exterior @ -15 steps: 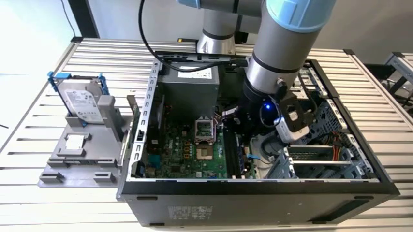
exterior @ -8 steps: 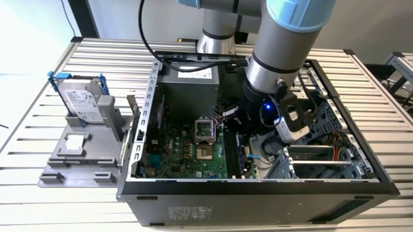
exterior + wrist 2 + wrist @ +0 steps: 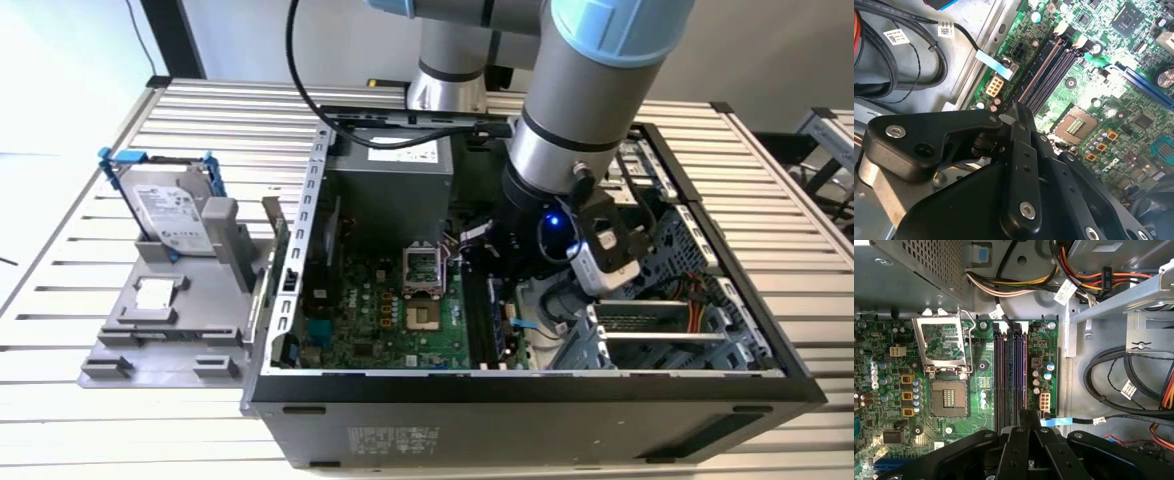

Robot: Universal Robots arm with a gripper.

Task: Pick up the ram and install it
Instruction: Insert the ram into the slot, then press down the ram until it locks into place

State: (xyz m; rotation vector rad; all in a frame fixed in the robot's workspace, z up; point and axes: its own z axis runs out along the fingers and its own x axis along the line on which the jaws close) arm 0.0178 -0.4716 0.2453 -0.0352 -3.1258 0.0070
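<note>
Inside the open computer case (image 3: 694,385), over the motherboard's (image 3: 954,370) long memory slots (image 3: 1011,375) near its edge, the gripper (image 3: 1028,415) has its fingers pressed together on the ram (image 3: 1021,112), which I judge must stay parallel to one slot and descend squarely.

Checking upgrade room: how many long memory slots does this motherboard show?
4 memory slots, side by side between the processor socket and the board's edge; their ends lie hidden behind the gripper.
</note>
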